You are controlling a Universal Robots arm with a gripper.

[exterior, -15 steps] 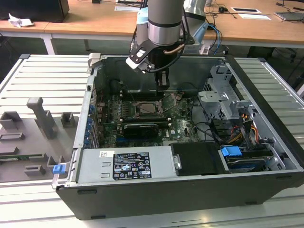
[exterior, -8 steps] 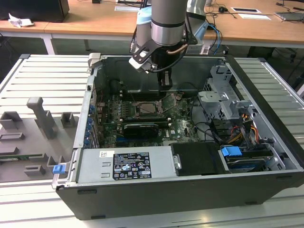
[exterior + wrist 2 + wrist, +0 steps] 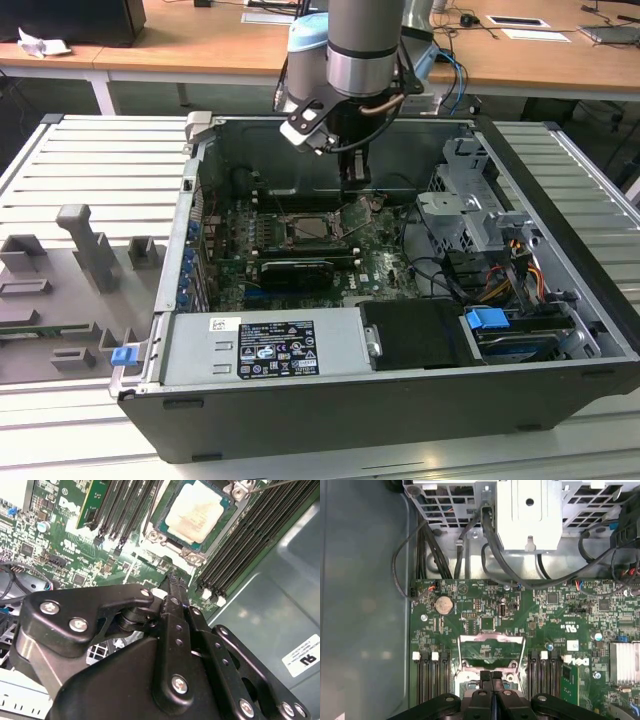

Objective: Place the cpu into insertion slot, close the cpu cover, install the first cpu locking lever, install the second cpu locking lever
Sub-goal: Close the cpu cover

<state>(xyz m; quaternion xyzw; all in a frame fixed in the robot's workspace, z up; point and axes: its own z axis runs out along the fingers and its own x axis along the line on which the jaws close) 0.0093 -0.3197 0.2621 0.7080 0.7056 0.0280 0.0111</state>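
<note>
**Chip seated, cover up**

The cpu (image 3: pixel 197 510) lies flat in the insertion slot (image 3: pixel 159 530). It looks light, stiff and fragile, best gripped by its edges. The cpu cover (image 3: pixel 491 639) stands swung open beside the slot. The gripper (image 3: pixel 491 679) hangs just beside the slot, fingers together and empty.

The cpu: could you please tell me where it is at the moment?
In the second wrist view the cpu lies seated in the insertion slot, flanked by black memory slots, just beyond the gripper.
</note>
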